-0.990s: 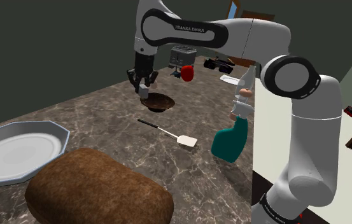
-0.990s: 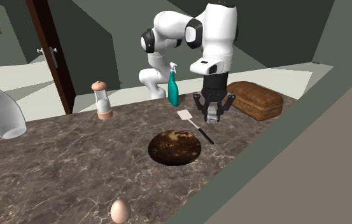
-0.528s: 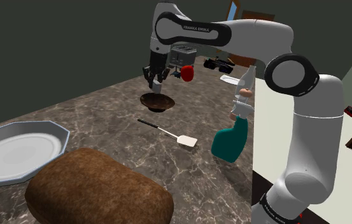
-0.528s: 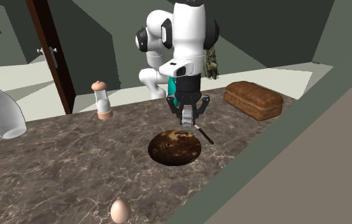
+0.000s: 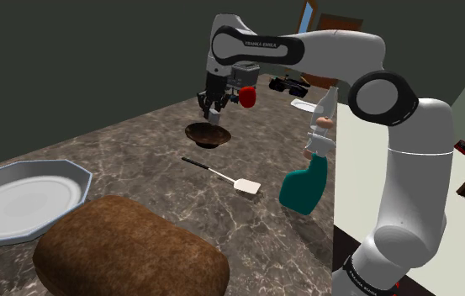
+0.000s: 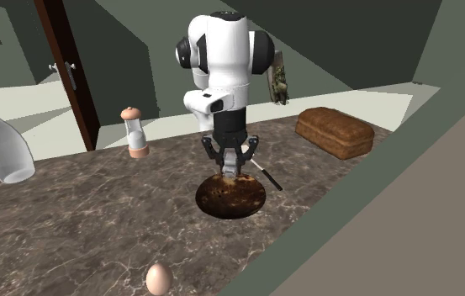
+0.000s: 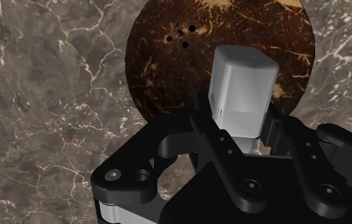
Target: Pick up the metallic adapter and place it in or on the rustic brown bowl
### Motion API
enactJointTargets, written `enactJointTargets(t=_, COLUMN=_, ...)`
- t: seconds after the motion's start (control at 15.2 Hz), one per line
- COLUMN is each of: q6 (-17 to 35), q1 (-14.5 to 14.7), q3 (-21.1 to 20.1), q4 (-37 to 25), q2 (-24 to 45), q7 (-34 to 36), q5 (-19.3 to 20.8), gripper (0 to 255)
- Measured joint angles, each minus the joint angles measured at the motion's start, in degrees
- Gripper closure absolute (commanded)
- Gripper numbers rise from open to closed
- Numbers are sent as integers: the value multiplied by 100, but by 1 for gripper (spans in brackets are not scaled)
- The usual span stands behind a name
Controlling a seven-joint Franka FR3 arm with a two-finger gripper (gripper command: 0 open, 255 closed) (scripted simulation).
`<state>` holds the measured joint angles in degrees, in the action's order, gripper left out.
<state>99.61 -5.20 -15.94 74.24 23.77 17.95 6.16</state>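
You will find the all-black two-finger gripper point(image 7: 241, 130) clamped on the pale grey, box-shaped adapter point(image 7: 244, 89): in the wrist view the two fingers press its opposite flanks and nothing else bears it. The adapter's long axis runs along the fingers, and its free end juts past the fingertips, straight down at the worktop. The round, dark brown mottled bowl point(image 7: 168, 70) lies directly ahead of that free end. In the wrist view the block covers part of the bowl's inside, nearer one rim than the centre. The second exterior view agrees: the gripper point(image 6: 233, 166) hangs upright above the edge of the bowl point(image 6: 231, 197) on the arm's side, apart from it and not touching. In the shoulder view the gripper point(image 5: 211, 108) likewise stands over the bowl point(image 5: 208, 134), with a clear gap between them. The bowl sits on the dark veined marble counter point(image 5: 129, 151), and the white-bladed spatula with a black handle point(image 5: 222, 177) lies just beside it, outside the drop line. In my judgement the carry is all but complete and only the lowering and release are outstanding. The point to watch is the offset toward the rim: a small shift toward the bowl's centre before you let go would lessen the chance of the block striking the edge and tipping out.
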Motion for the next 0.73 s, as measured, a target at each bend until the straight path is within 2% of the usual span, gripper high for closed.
enactJointTargets(t=0.53, q6=668, q1=-52, q3=14, q4=700, q2=-27, q7=9, q5=2, gripper=255)
enactJointTargets(t=0.73, q6=761, q1=-53, q3=15, q4=784, q2=-20, q7=17, q5=6, gripper=255)
